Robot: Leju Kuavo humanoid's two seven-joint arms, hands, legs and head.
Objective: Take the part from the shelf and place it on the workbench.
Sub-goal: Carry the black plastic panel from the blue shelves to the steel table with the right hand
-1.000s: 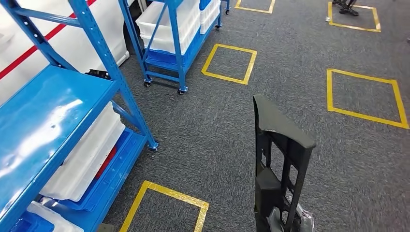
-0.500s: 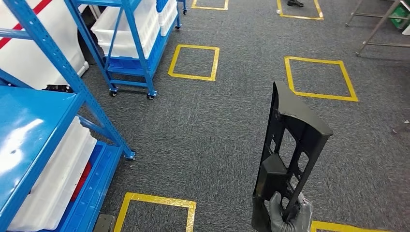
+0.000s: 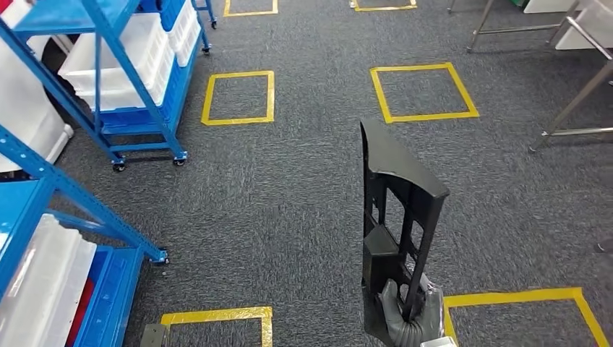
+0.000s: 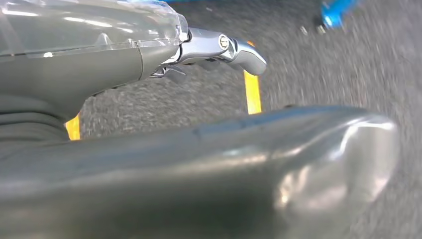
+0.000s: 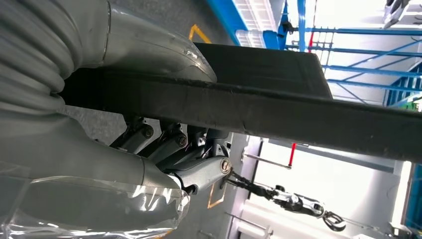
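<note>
While upright, part [image 3: 399, 210] gripped by right hand [image 3: 407, 318].

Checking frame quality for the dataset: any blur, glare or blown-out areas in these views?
Head view: sharp, evenly lit, the black part in the right hand crisp. Left wrist view: carpet motion-blurred, the near grey thumb out of focus with a glare patch. Right wrist view: bright background overexposed.
</note>
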